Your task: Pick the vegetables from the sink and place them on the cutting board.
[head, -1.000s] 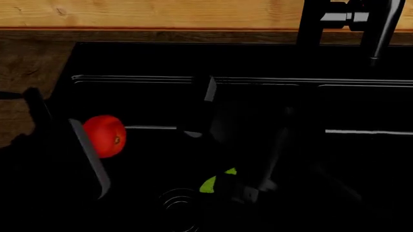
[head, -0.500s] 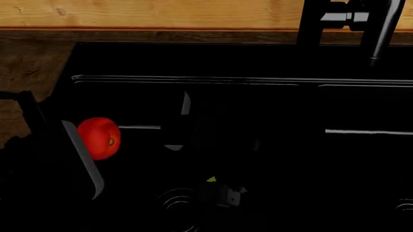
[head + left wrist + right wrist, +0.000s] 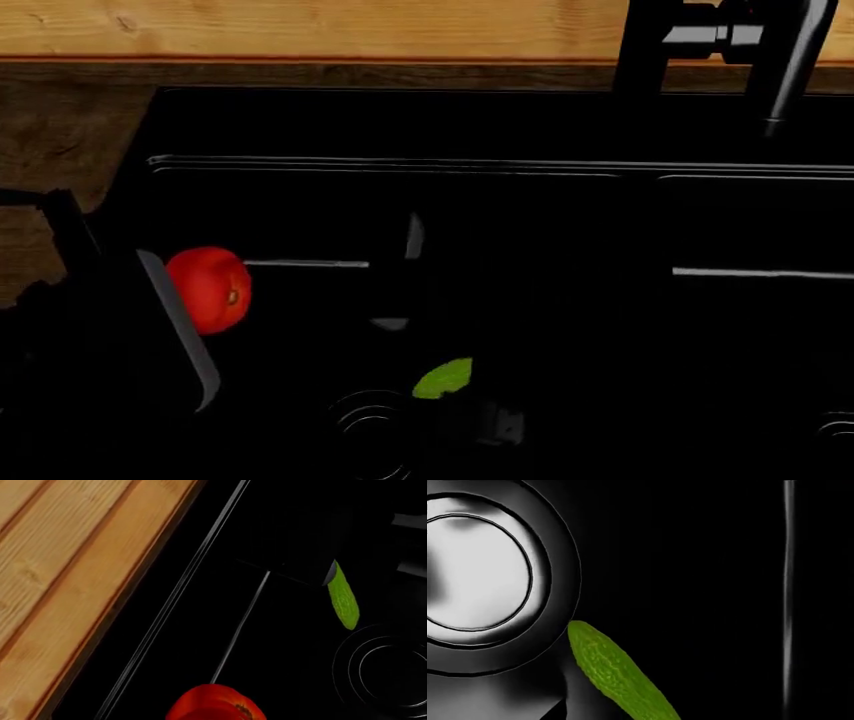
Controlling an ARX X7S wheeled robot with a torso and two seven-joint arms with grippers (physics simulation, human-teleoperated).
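Listing left to right, head view. Left gripper — dark bulk over the sink's left edge; the tomato sits against its pale finger, probably pinched there for lifting out, though the opposing finger is hidden, so I cannot tell whether the jaws are clamped. Cucumber — on the basin floor just beside the round drain, one end covered by dark hardware. Right gripper — black on black; neither its place nor its opening can be made out. Faucet — far right, at the back. Cutting board — not identifiable in view.
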